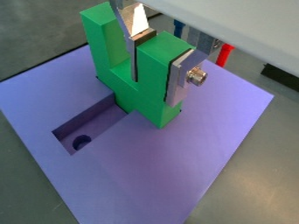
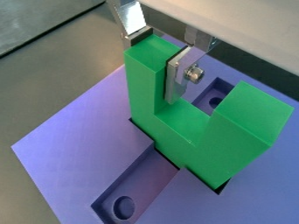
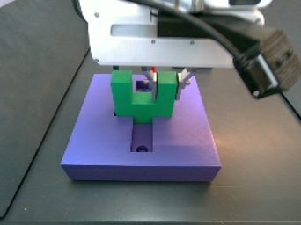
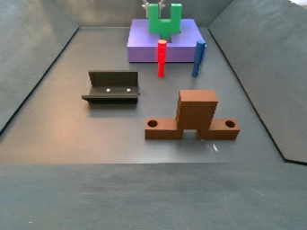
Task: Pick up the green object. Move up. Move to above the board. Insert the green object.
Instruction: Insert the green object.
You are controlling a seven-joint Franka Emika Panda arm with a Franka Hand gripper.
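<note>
Above the board [image 3: 177,141], the claw [image 1: 158,54] pinches one prong of the green object [image 1: 131,74] between its silver fingers [image 1: 184,77]. That matte, bright green U stands upright, both square prongs pointing up, its solid base sitting down in the purple board's cross-shaped recess [image 1: 96,118] beside a small round hole [image 2: 121,206].

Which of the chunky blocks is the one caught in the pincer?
The green object, standing prongs-up on the purple board, with the pincer clamping one prong. The brown block sits alone, untouched.
</note>
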